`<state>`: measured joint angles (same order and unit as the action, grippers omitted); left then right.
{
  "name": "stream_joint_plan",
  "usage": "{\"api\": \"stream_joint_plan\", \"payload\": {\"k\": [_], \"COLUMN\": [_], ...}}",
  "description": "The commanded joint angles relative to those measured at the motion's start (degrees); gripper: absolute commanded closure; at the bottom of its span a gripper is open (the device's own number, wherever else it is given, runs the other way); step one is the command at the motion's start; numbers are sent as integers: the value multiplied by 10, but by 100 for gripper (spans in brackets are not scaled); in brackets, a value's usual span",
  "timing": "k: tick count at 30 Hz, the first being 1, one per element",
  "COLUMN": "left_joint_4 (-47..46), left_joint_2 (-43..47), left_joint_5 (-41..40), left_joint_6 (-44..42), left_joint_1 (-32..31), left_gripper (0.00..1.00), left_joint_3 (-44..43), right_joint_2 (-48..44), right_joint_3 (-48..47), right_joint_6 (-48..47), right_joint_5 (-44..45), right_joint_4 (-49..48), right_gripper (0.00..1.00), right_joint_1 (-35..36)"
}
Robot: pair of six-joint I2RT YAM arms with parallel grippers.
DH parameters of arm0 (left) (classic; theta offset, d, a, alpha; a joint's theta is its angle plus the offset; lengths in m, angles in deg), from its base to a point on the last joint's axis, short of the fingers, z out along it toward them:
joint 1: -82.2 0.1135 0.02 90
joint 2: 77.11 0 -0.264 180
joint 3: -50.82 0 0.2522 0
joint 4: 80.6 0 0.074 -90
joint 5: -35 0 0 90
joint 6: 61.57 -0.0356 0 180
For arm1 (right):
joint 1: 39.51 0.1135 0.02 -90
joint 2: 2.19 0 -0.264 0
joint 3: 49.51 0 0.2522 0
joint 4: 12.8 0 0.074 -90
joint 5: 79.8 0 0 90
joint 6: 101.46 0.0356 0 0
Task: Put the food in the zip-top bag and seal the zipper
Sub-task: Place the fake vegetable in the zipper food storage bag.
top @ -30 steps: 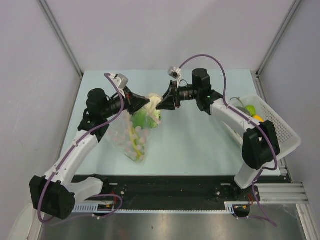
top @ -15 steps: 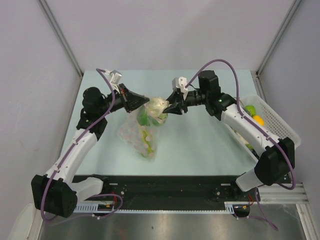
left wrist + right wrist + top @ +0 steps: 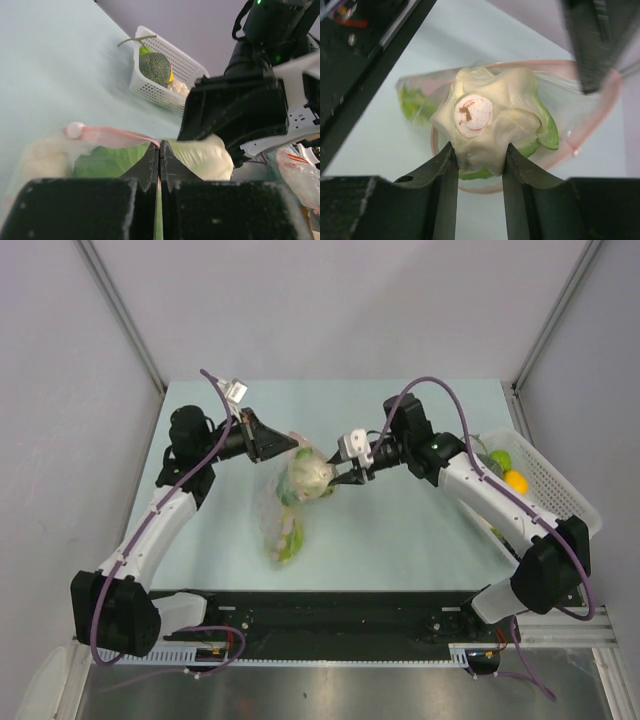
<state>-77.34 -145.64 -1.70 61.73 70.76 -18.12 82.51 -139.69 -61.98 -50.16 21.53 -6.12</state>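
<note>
The pale food piece (image 3: 490, 125), white with green leaves at its far end, sits at the mouth of the bag (image 3: 565, 100), off the table (image 3: 400, 530). Its round cut stem faces back toward the right wrist and its leafy end points into the opening, so its axis runs along the right arm's line of reach. The pink zipper (image 3: 115, 134) loops around and behind it. The green end looks just inside that ring and the white bulk just outside, though how deep it goes I cannot tell.

The right gripper (image 3: 479, 150) clamps the piece from both sides near the stem, jaws part closed on it. The left gripper (image 3: 159, 155), jaws fully closed, pinches the bag's rim at the zipper on the side away from the right arm and holds the mouth up. The rest of the bag (image 3: 280, 525) trails toward the near edge with green food inside.

The next move likely turns on pushing straight along that axis, away from the right arm. More food waits in the basket (image 3: 545, 480), nearer the right arm.
</note>
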Motion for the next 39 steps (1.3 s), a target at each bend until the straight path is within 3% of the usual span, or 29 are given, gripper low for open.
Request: {"api": "stream_joint_plan", "payload": {"k": [1, 2, 5, 11, 15, 18, 20, 21, 22, 24, 30, 33, 36, 39], "left_joint_4": [-46, -46, -78, -23, -12, -25, -26, -24, -23, -20, -46, -83, -128, -152], "left_joint_2": [2, 2, -3, 16, 19, 17, 18, 20, 22, 27, 39, 45, 49, 51], "left_joint_5": [19, 27, 65, 110, 120, 131, 141, 143, 143, 145, 130, 108, 75, 59], "left_joint_6": [25, 26, 36, -40, -51, -39, -35, -35, -36, -36, -13, 19, 59, 78], "left_joint_1": [36, 38, 38, 20, 20, 19, 20, 20, 19, 20, 26, 34, 42, 45], "left_gripper": [100, 100, 100, 100, 100, 100, 100, 100, 100, 100, 100, 100, 100, 100], "left_joint_3": [-10, -10, -4, -8, -6, -4, -4, -3, -3, -2, -3, 3, 9, 7], "right_joint_2": [-27, -22, -10, 47, 94, 114, 115, 113, 111, 116, 178, 175, 161, 158], "right_joint_3": [0, 0, 0, -50, -101, -122, -128, -127, -129, -153, -247, -215, -159, -133], "right_joint_6": [-391, -470, -566, -465, -608, -609, -509, -459, -309, -202, 101, 298, 412, 457], "right_joint_5": [-52, -48, -36, -63, -12, 32, 52, 56, 53, 41, 11, 53, 85, 108], "right_joint_4": [259, 288, 354, 284, 415, 390, 324, 224, 166, 85, 139, 54, -23, -36], "right_gripper": [100, 100, 100, 100, 100, 100, 100, 100, 100, 100, 100, 100, 100, 100], "right_joint_1": [55, 60, 77, 93, 112, 128, 136, 136, 132, 128, 107, 84, 62, 50]}}
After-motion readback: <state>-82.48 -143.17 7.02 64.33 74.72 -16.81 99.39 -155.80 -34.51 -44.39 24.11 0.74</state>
